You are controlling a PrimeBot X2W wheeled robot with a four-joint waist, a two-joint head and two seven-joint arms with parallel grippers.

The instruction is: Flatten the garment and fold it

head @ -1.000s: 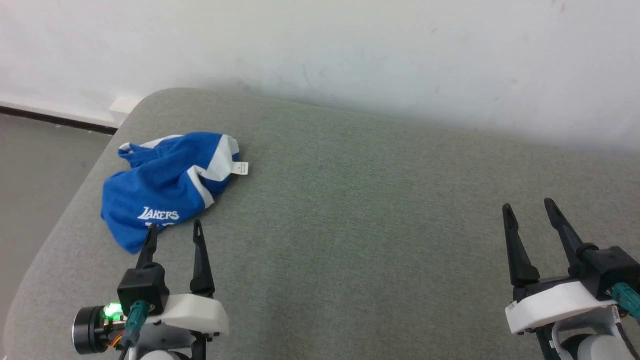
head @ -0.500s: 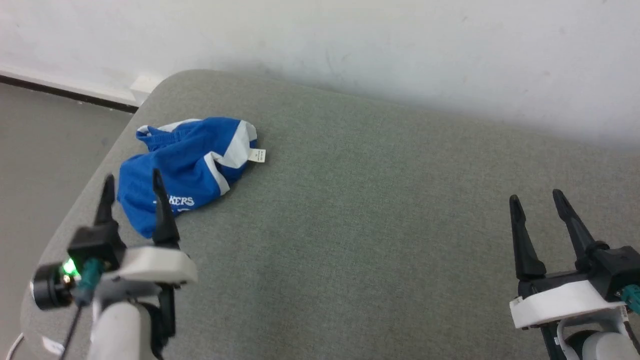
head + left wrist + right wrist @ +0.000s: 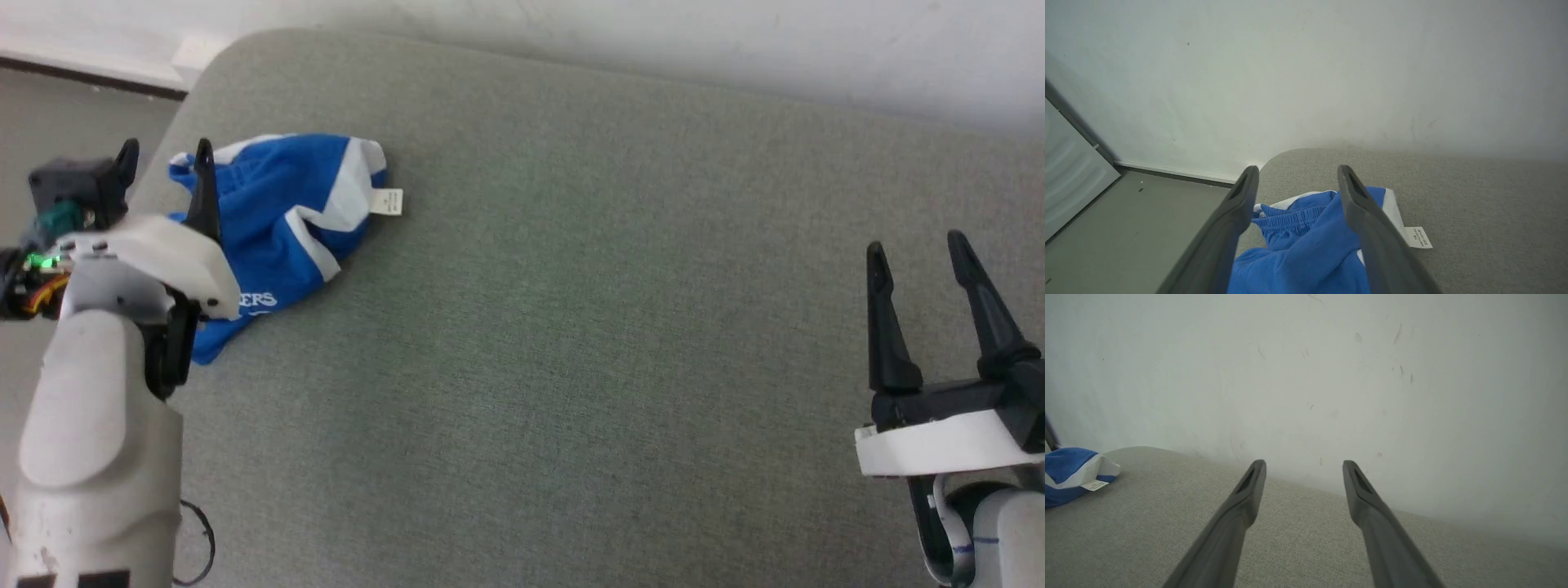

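Observation:
The garment (image 3: 286, 204) is a crumpled heap of royal-blue shorts with white panels, partial white lettering and a small white tag (image 3: 386, 202), lying near the far left corner of the grey cushioned surface (image 3: 571, 327). My left gripper (image 3: 163, 151) hovers open over the heap's left side, fingers pointing toward the wall; the arm hides the heap's near left part. In the left wrist view the garment (image 3: 1306, 249) lies under and between the open fingers (image 3: 1237, 204). My right gripper (image 3: 914, 249) stands open and empty at the right. The garment (image 3: 1069, 473) sits at the right wrist view's left edge.
A white wall (image 3: 735, 41) runs behind the surface. Bare grey floor (image 3: 49, 114) and a dark baseboard lie off the left edge, close to the garment. The surface's corner near the garment is rounded.
The camera has tilted down. My left gripper has moved forward and left, from the heap's near edge to above its left side. The right gripper stays open but has moved a little.

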